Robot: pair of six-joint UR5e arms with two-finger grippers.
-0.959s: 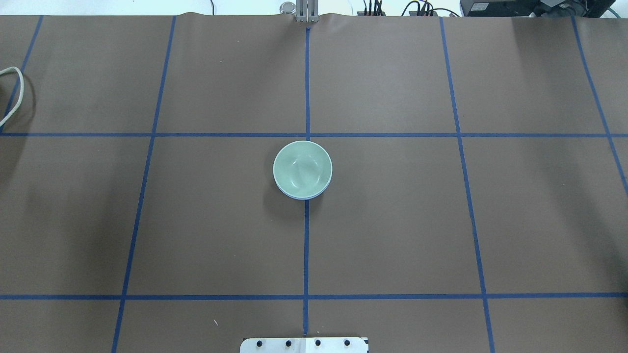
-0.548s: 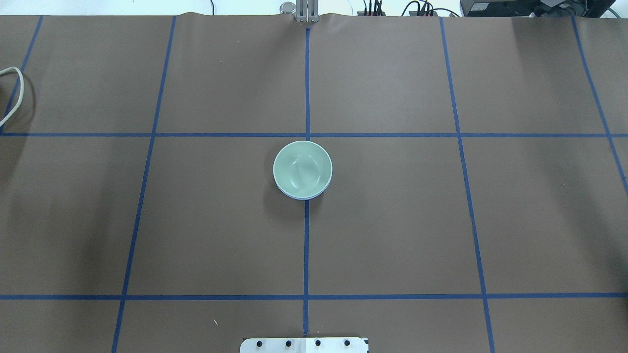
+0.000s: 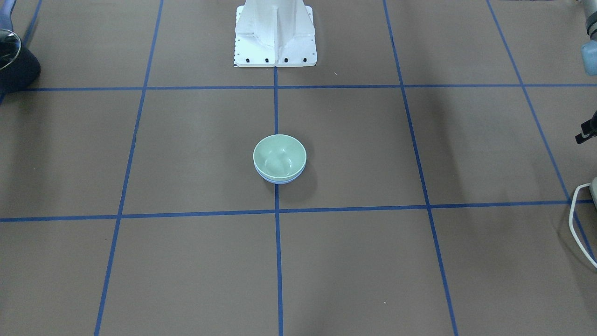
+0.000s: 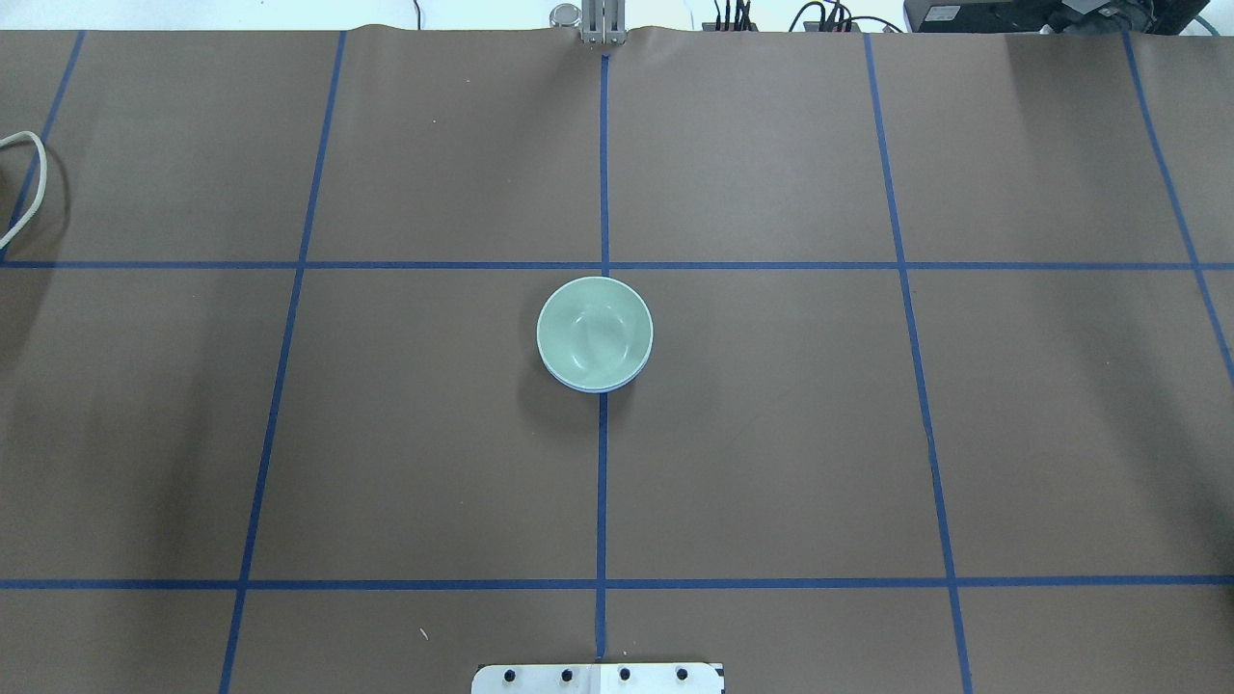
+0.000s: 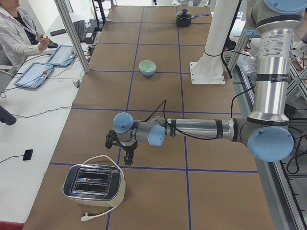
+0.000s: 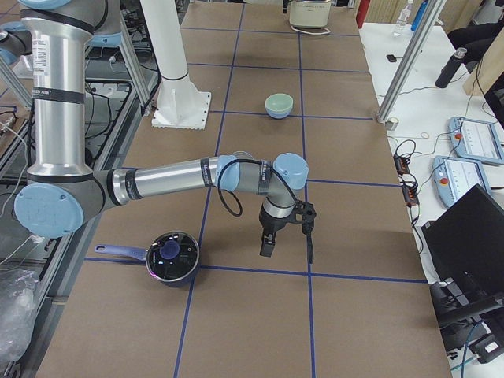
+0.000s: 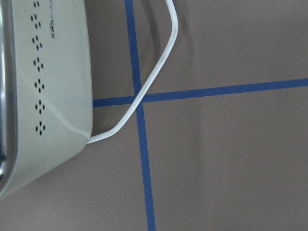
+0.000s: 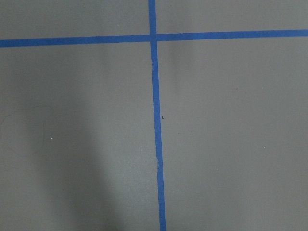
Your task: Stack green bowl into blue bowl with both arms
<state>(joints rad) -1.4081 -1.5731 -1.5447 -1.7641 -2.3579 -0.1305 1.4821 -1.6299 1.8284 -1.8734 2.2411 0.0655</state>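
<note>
The green bowl sits nested inside the blue bowl at the table's middle; only a thin blue rim shows beneath it. The stack also shows in the front-facing view, far off in the left view and in the right view. My left gripper hangs low beside the toaster, far from the bowls. My right gripper hangs low near the pot, also far from the bowls. Both grippers hold nothing; they are open. Neither wrist view shows any fingers.
A cream toaster with a white cord stands at the table's left end. A dark lidded pot stands at the right end. The white pedestal is at the robot's side. An operator sits beyond the far edge.
</note>
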